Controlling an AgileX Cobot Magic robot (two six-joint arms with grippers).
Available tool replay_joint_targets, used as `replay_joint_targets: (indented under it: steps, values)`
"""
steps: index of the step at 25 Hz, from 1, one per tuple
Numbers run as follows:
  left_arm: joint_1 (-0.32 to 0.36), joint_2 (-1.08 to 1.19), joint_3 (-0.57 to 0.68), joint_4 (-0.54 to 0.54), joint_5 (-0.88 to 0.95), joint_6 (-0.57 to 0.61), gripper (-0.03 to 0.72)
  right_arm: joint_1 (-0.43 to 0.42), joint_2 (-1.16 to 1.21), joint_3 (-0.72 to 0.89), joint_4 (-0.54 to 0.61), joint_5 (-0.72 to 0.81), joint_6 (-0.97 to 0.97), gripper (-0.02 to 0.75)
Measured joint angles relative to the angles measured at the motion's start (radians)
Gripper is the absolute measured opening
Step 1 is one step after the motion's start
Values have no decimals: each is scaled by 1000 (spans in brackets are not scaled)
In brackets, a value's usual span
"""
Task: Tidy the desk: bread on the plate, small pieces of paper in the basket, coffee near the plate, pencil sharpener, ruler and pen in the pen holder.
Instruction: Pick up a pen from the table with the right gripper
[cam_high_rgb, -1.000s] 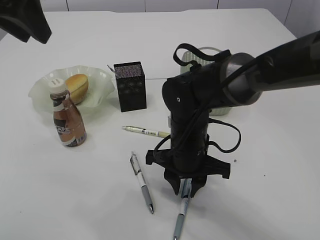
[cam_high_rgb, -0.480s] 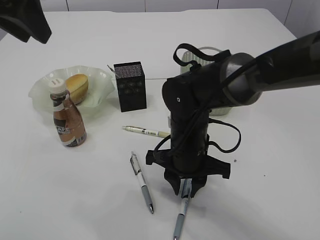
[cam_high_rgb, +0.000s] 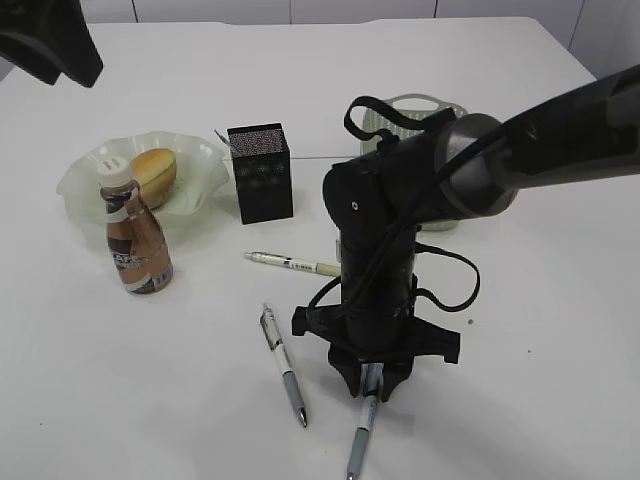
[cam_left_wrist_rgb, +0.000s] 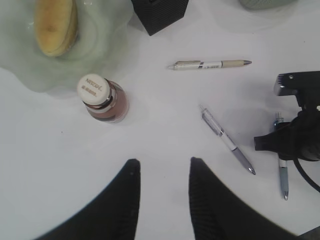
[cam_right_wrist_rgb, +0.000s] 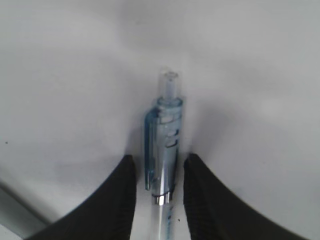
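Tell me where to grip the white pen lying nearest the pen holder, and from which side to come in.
Grip the white pen around mid-barrel, coming straight down from above with the jaws set across its narrow width. It lies flat on the desk, so only its long sides are free to pinch. The middle probably keeps it balanced, and there is clear space between the pen holder and the grey pen.
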Motion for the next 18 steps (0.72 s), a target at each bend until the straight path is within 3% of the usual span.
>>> replay_joint_targets:
  steps: [18]
  values:
    - [0,0,0,0,0,2,243,0,8,-9,39,19,-27,239]
